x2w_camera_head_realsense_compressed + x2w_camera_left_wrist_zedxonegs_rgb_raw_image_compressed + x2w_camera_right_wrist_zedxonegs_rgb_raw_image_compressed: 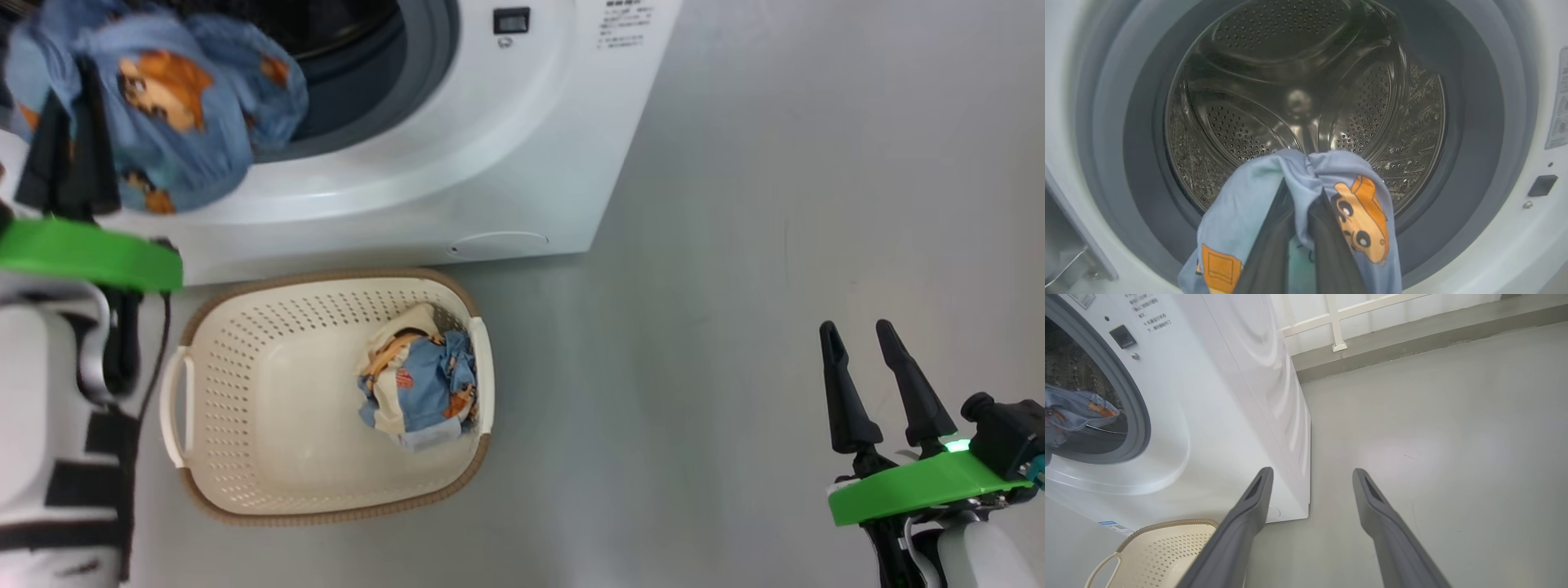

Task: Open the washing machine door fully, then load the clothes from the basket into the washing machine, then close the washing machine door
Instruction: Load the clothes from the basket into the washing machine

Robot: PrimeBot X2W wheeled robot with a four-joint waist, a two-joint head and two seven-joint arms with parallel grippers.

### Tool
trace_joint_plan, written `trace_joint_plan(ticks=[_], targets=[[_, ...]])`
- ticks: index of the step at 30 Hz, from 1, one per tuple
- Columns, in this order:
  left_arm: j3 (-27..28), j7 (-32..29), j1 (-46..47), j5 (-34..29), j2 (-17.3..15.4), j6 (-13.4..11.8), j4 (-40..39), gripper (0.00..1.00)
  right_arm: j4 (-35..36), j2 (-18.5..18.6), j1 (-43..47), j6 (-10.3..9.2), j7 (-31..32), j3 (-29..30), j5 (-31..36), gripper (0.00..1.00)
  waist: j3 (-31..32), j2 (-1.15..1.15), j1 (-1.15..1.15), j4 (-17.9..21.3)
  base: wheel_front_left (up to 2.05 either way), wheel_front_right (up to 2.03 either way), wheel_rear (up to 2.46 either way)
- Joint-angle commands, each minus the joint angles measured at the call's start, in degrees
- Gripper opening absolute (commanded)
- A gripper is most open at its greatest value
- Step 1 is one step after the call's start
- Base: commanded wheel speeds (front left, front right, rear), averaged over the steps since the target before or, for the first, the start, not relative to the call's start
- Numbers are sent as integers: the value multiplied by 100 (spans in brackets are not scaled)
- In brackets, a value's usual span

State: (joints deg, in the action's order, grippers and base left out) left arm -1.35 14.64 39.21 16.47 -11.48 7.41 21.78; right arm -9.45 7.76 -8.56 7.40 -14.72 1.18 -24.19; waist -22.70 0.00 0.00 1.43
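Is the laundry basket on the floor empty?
No, one crumpled blue and cream garment lies at the right end of the basket, against its wall.

You have the basket [269, 510] on the floor [735, 327], just in front of the washing machine [490, 147]. The clothes [420, 384] lie in it against its right end. Your left claw [1301, 190] holds a garment [188, 106] at the mouth of the drum [1306, 94]. Your right claw [857, 327] hangs over the floor, well to the right of the basket.
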Motion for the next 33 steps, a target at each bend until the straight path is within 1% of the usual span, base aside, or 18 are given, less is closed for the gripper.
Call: trace_joint_plan(ticks=[1,7,12,16,20,26,27,28,29,33], targets=[[140,36,335,40,-293,8,58,0,145,14,-82,9,-28,-139,56,100,-262,0,0,174,0,0,0],[2,36,1209,134,-438,8,959,0,160,-79,-248,9,-28,-248,82,100,-500,0,0,338,0,0,0],[-234,36,1876,146,-567,8,1792,0,155,-157,-402,9,-28,-364,94,100,-671,0,0,478,0,0,0],[-409,36,2348,115,-653,8,2297,0,139,-208,-493,9,-28,-452,86,100,-761,0,0,587,0,0,0],[-588,36,2722,81,-786,8,2366,0,119,-255,-581,9,-28,-550,67,100,-860,0,0,724,0,0,0],[-311,36,3015,42,-885,8,1997,0,136,-295,-644,9,-28,-572,62,100,-976,0,0,823,0,0,0],[-131,36,3016,2,-864,8,1896,17,140,-305,-657,9,-28,-574,66,100,-1001,0,0,846,0,0,0],[-95,36,2998,-53,-856,8,1923,56,139,-308,-659,9,-28,-572,67,100,-1006,0,0,854,0,0,0],[-84,36,2979,-121,-853,8,1954,100,138,-311,-660,9,-28,-572,67,100,-1008,0,0,861,0,0,0],[128,36,2901,-237,-784,7,2074,100,133,-319,-662,9,-28,-572,73,100,-1006,0,0,864,0,0,0]])
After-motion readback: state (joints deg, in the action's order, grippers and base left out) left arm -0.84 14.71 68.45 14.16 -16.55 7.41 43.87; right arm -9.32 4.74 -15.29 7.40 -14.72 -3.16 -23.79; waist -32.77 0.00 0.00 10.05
